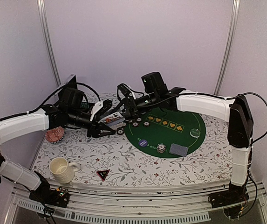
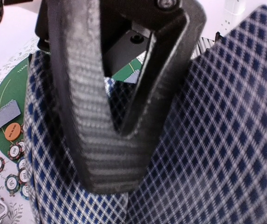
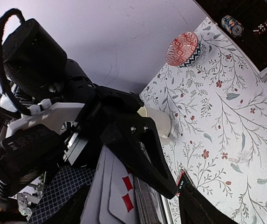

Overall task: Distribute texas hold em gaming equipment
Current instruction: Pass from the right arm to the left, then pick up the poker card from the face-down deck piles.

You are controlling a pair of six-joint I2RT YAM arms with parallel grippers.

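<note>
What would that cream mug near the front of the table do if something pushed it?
The cream mug stands upright on a broad base, so a low push would probably slide it across the floral tablecloth rather than tip it. It looks ceramic: likely rigid, heavy, breakable. A shove on its side handle might spin it.

You have a cream mug [image 1: 61, 170] standing upright near the front left corner of the floral tablecloth [image 1: 124, 163], its handle pointing right. Behind it, well apart, a pink patterned dish [image 1: 55, 135] sits at the left edge. A round green mat [image 1: 170, 136] lies on the cloth, right of centre.
</note>
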